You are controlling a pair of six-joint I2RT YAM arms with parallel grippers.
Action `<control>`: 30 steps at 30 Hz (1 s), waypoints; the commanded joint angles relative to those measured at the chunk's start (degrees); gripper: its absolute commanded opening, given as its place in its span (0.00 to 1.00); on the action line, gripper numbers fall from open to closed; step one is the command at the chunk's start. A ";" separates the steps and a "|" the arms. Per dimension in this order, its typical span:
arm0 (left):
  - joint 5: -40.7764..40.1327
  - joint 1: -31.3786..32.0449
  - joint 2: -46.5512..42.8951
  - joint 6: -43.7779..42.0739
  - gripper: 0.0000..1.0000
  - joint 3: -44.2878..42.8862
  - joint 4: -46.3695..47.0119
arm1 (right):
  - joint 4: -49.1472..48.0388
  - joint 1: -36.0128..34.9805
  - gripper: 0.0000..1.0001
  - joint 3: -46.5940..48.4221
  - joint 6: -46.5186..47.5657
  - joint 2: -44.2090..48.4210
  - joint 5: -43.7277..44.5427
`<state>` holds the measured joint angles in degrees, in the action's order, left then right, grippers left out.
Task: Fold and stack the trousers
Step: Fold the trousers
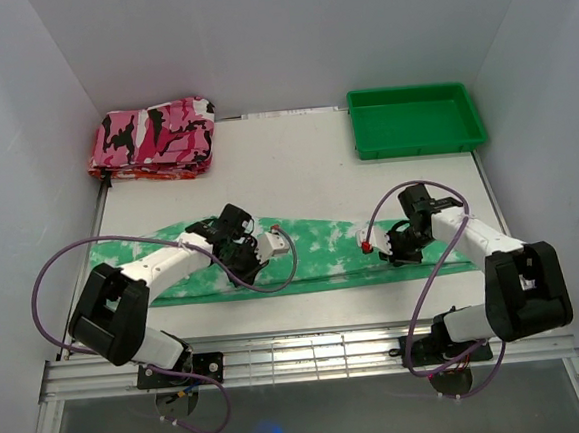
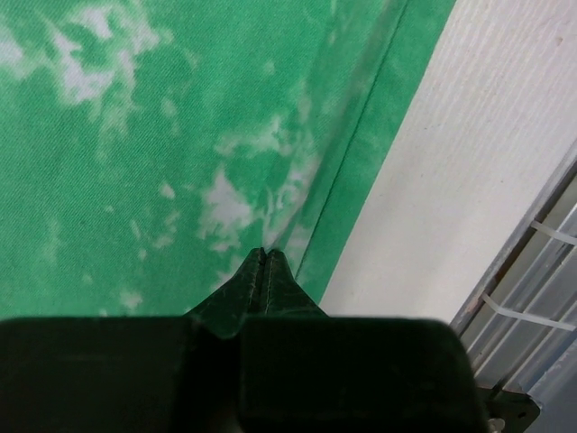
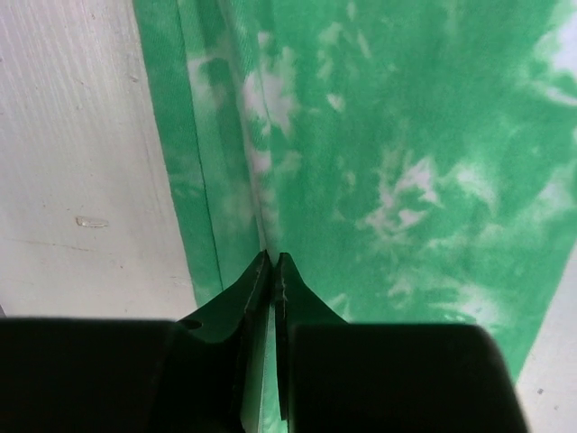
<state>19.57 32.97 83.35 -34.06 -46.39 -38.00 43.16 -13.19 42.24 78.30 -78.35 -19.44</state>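
Note:
The trousers (image 1: 323,254) lie flat as a long strip across the near part of the table, bright green with white blotches. My left gripper (image 1: 246,270) is down on their left-centre part near the front hem. In the left wrist view its jaws (image 2: 264,253) are shut, with creases of the cloth (image 2: 135,180) running into the tips. My right gripper (image 1: 405,258) is down on the right part near the front hem. In the right wrist view its jaws (image 3: 273,255) are shut on a raised ridge of the cloth (image 3: 433,135).
A folded pink, black and white camouflage cloth (image 1: 153,137) lies at the back left. A green plastic tray (image 1: 415,91) stands at the back right. White table (image 1: 296,176) shows behind the trousers. A metal rail (image 1: 310,350) runs along the near edge, also in the left wrist view (image 2: 541,271).

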 commanded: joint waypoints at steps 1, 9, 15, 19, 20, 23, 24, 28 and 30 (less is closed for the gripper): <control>1.78 -1.50 -5.21 -2.23 0.00 -2.74 -4.53 | 2.71 0.27 0.08 3.72 0.10 3.46 0.11; 6.70 -1.95 -13.04 -2.31 0.00 -3.81 -13.50 | 6.94 0.27 0.08 -1.43 5.80 12.85 2.56; 8.73 -1.95 -7.52 -2.42 0.00 3.32 -10.26 | -0.95 0.18 0.08 -9.45 5.65 10.43 5.29; 6.81 -1.77 1.18 1.44 0.00 4.12 -5.96 | -5.08 0.09 0.08 -7.27 0.99 4.27 6.17; 4.79 -1.77 2.68 2.41 0.00 3.59 -4.29 | -5.53 0.01 0.09 -6.39 0.19 3.04 6.43; 3.98 -1.95 5.68 4.01 0.10 2.36 -3.31 | -5.02 0.01 0.10 -2.36 -2.19 -0.92 6.61; 4.33 -2.03 5.33 3.83 0.13 2.01 -3.40 | -4.23 0.01 0.12 -1.47 -2.19 -1.80 6.70; 5.21 -2.03 -0.01 -0.20 0.35 1.57 -6.55 | 1.48 0.53 0.50 1.61 -0.70 -0.41 6.09; 6.26 -2.03 -3.70 -3.02 0.49 0.43 -9.89 | 5.87 1.32 0.82 4.24 0.36 1.87 4.42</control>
<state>27.88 31.22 84.71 -33.08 -45.25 -43.79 44.66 -12.97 42.35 76.86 -79.02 -15.86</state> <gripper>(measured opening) 0.448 0.745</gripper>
